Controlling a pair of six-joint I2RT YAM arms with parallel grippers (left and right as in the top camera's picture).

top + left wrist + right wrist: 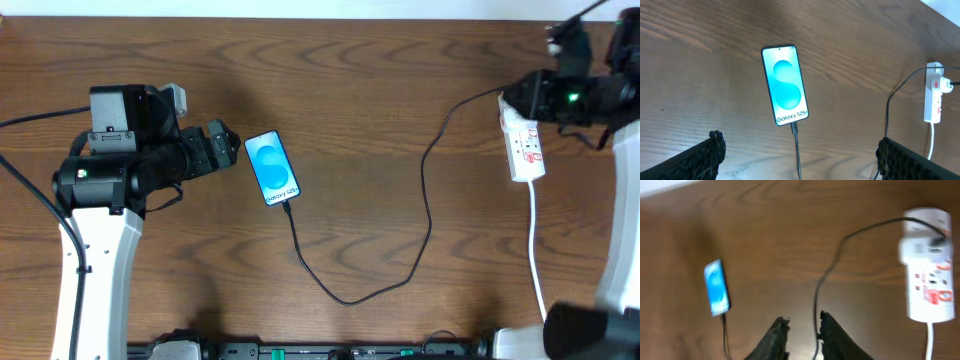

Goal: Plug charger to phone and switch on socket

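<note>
The left end effector's fingers [707,156] fill the bottom corners of the left wrist view, spread wide with nothing between them. The left end effector [226,147] hangs released just beside the phone [785,85], on the phone's left.

The phone lies flat, screen up, left of centre on the worktop [380,60]. Its long axis runs roughly from the far edge to the near edge, slightly tilted, with the port end towards the near edge. It looks rigid, with slick glass that would mark easily, so the two long edges are the place to pinch it. The charger cable [345,297] is thin and limp. Its plug tip [794,127] appears seated in the phone's port. From there the cable loops towards the near edge and then climbs to the socket [526,150]. Only the stiff tip would give a sure hold.

The socket lies at the right, its long axis also far to near, with its white cord [536,250] leaving the near end. It looks light and likely to slide, so its red switches [940,282] want a push straight down. Whether one is on, I cannot tell.

The right end effector [805,325] is over that side, its jaws a narrow gap apart and empty.
</note>
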